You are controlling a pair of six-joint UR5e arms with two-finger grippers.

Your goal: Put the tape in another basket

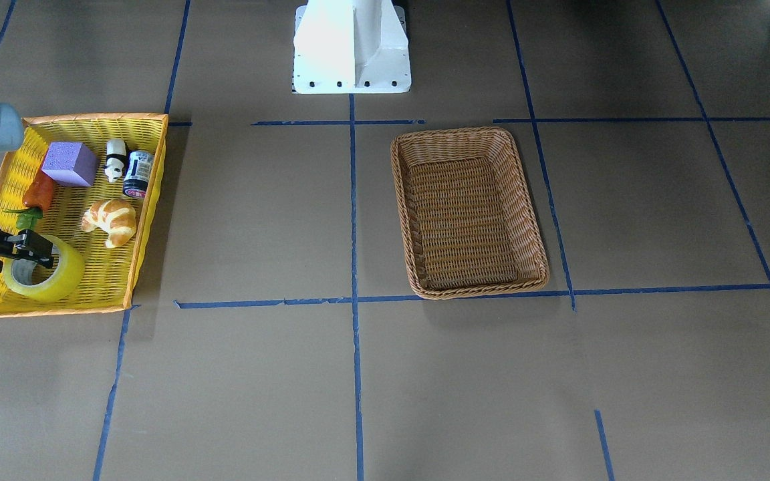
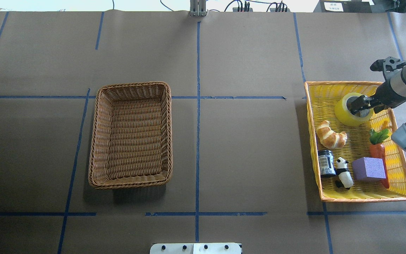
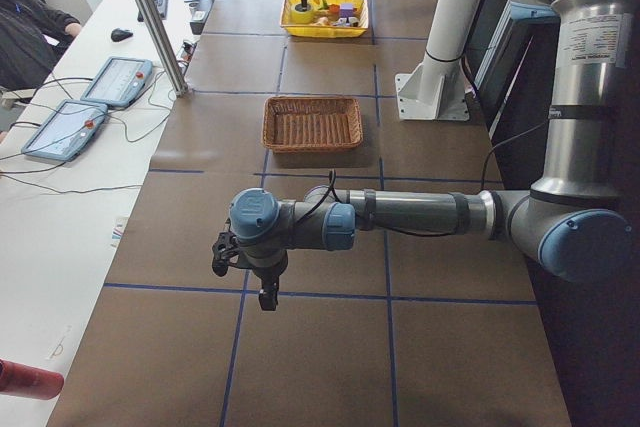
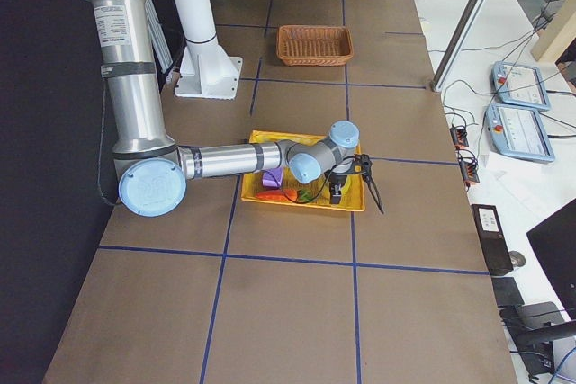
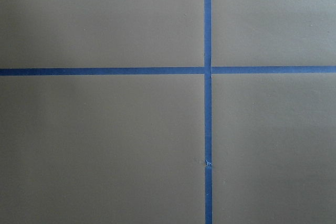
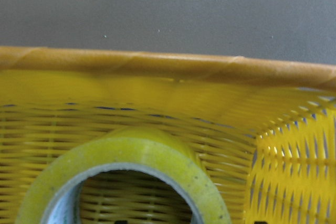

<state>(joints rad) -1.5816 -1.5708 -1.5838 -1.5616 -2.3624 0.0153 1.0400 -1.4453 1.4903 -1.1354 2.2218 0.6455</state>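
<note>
Reaching into the yellow tray [image 2: 365, 199], the right claw [image 2: 360, 104] sits astride the tape [image 2: 344, 114] wall, seemingly loose, not squeezing (brown basket [image 2: 95, 141] well apart).

In the overhead view, the wicker basket [image 2: 129, 181] is set left of centre, well apart from the tray [image 2: 365, 199] at the right. In the tray, the tape [image 2: 342, 113] lies farthest, the croissant [image 2: 331, 135] nearer, and the can [image 2: 326, 163], panda [image 2: 344, 173], block [image 2: 368, 169] and carrot [image 2: 377, 150] nearest.
</note>
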